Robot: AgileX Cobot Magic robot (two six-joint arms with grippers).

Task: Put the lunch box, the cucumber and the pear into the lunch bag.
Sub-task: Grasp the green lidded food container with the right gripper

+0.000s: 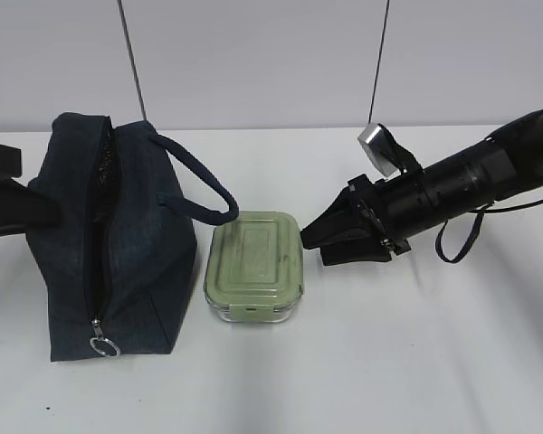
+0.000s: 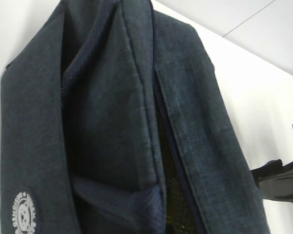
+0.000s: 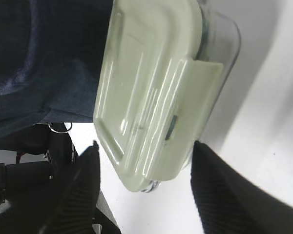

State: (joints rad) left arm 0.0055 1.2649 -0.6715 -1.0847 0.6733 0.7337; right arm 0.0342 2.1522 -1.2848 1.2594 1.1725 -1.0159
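Lunch box (image 1: 254,266) handling is the step in hand, and the right pincer (image 1: 319,238) stands open just beside the box's right side, fingers pointing at it and not yet touching it. In the right wrist view the two dark fingers (image 3: 80,192) are spread, and the sage-green lid with its clip lies ahead of them, near but not yet between them. The box sits on the white worktop (image 1: 416,362), around the middle, and its left side is close against the lunch bag (image 1: 118,240).

The bag lies on the left part of the worktop with its zipper opened along the top; the ring pull hangs at the end toward the front edge, and one strap handle curves over toward the box. The left pincer (image 1: 50,210) is at the bag's far-left side. It is closed, and it seems to pinch the fabric there, but the pictures do not show the contact clearly.

I see no cucumber and no pear on the worktop. They may be already inside the bag, but the opening shows only dark lining.

The next move, I judge, asks the right pincer to go forward until the fingers stand on both sides of the box, then close firmly. Glass is heavy and smooth, so a shallow grip could slip. The bag's mouth looks narrow for the box.
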